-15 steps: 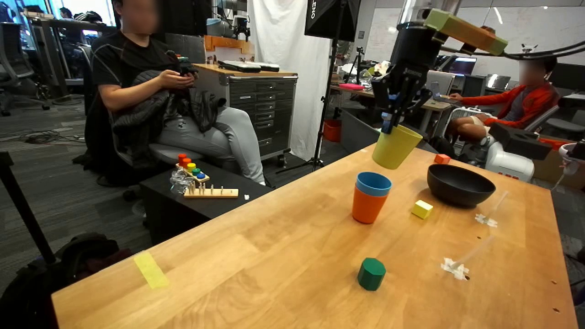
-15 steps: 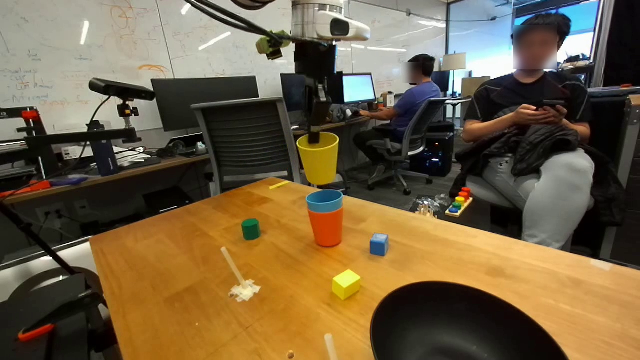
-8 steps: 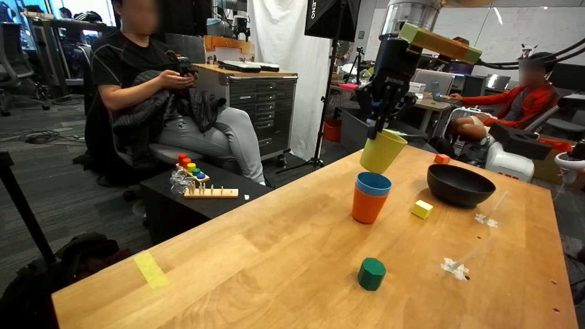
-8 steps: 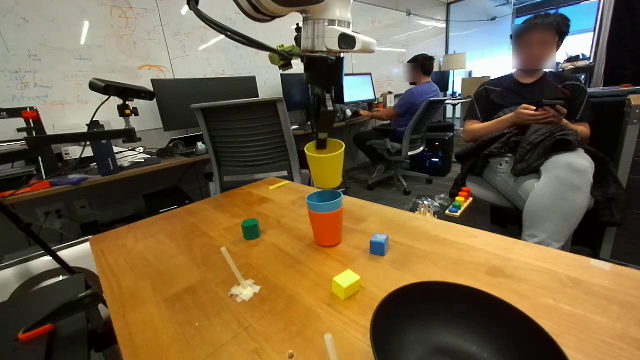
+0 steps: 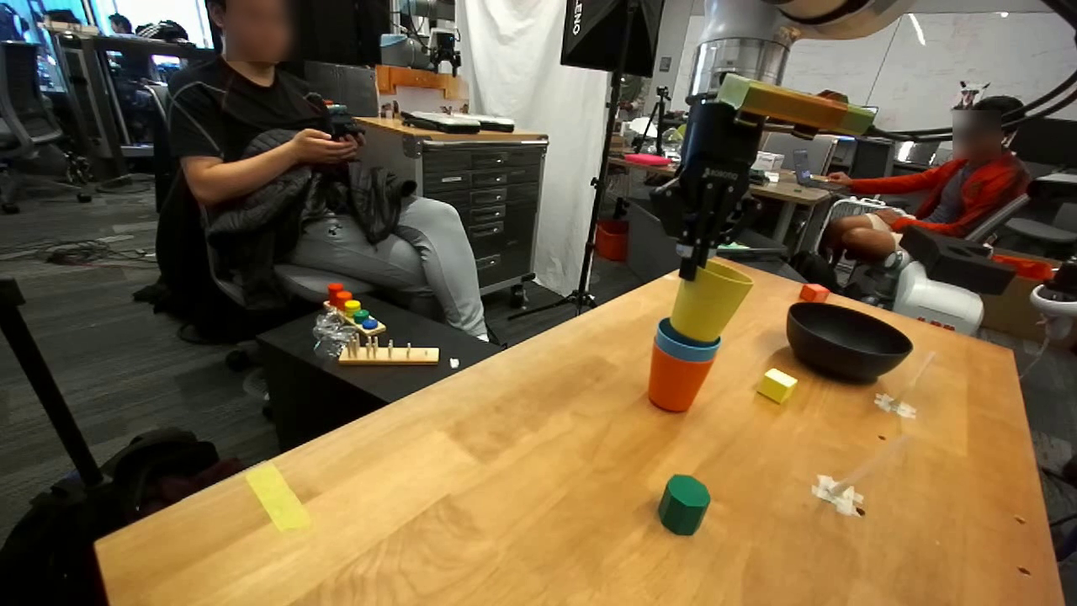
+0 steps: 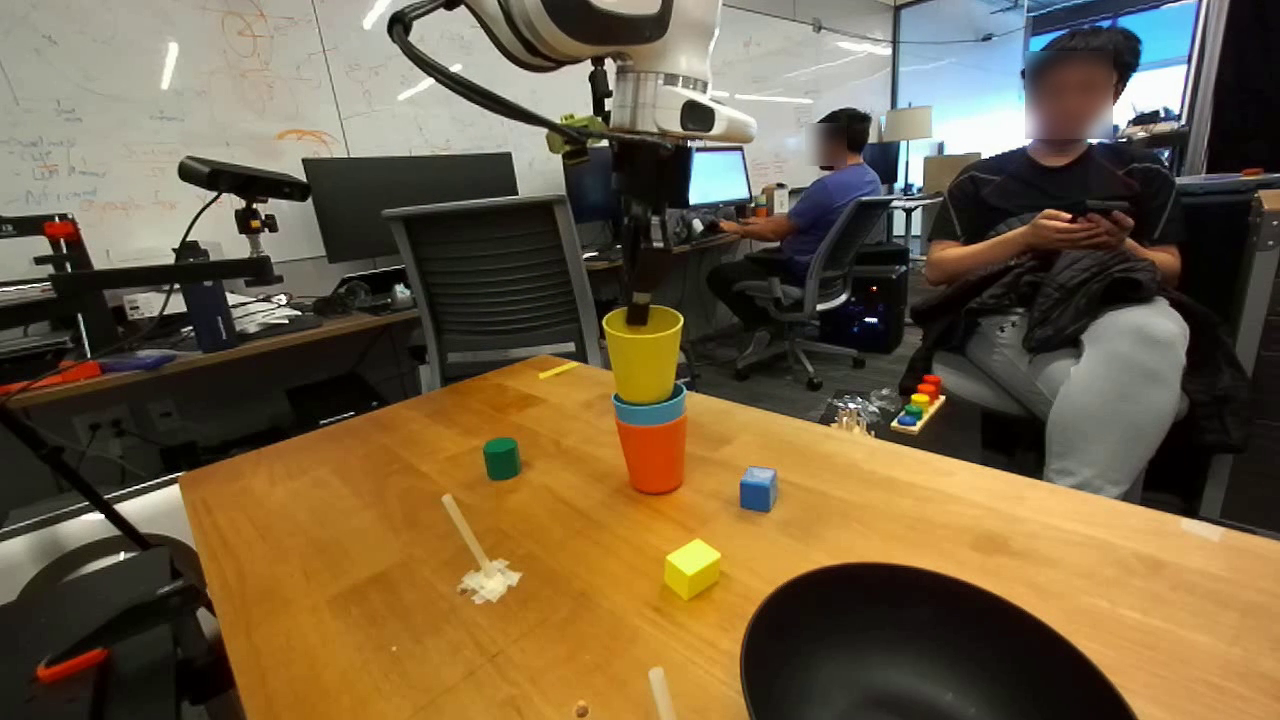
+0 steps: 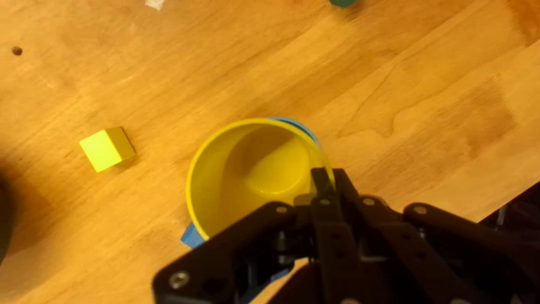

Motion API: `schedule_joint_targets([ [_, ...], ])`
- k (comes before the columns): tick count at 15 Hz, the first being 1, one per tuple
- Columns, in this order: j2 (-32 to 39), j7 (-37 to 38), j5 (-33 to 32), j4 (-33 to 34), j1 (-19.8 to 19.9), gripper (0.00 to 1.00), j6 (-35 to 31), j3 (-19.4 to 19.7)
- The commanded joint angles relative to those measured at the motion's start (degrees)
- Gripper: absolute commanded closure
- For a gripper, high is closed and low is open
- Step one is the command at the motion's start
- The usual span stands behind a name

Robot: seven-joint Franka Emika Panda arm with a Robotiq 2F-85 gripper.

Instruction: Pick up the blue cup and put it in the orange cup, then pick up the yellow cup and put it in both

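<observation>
The yellow cup (image 5: pixel 712 303), right of centre in an exterior view, is the last piece — its base appears just inside the mouth of the blue cup (image 5: pixel 683 349), not yet fully seated. The blue cup already sits in the orange cup (image 5: pixel 680 383); lowering and release remain, I judge. Plain, bright and tapered, the yellow cup tilts, mouth toward the frame's right. The gripper (image 7: pixel 333 179) pinches its rim — one finger inside, one outside.
</observation>
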State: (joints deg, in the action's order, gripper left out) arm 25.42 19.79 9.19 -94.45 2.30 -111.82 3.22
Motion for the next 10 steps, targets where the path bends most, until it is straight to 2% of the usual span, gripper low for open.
schedule_joint_targets([
  [1, 0.88, 1.78, -1.23, 2.57, -0.63, 0.99, 2.37, 0.85],
  [10, 0.68, -1.83, 0.24, -0.2, 0.19, 0.99, -1.96, 0.09],
])
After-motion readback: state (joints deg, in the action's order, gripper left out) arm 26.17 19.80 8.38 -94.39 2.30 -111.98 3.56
